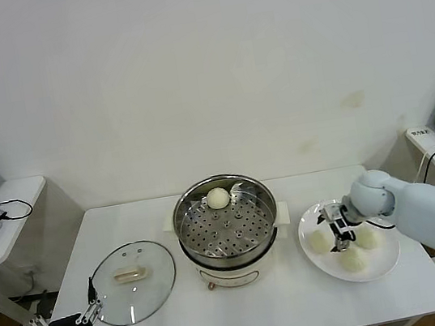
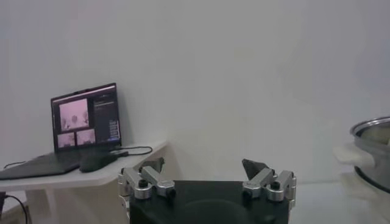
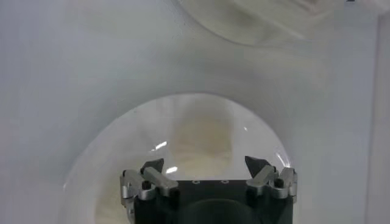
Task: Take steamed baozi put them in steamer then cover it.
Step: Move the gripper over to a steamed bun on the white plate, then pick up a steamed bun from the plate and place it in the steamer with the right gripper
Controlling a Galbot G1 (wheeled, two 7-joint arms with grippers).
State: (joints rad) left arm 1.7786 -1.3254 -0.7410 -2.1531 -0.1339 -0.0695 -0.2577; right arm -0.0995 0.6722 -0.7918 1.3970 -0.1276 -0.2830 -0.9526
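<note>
Baozi: one sits in the steamer at 12 o'clock; three remain on the plate. Right gripper hovers over them, fingers spread, empty. Risk: an off-centre descent could squash or nudge a bun. Left gripper is parked, spread.

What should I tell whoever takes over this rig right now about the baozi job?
Right end effector: open, above the white plate among the buns, holding nothing.
Left end effector: open, parked off the table's front left corner near the glass lid.
Done: one baozi sits at the back of the tray in the steamer.
Left: three baozi remain on the plate, to the steamer's right. Move them in, then put the lid, lying on the table left of the steamer, on top.
</note>
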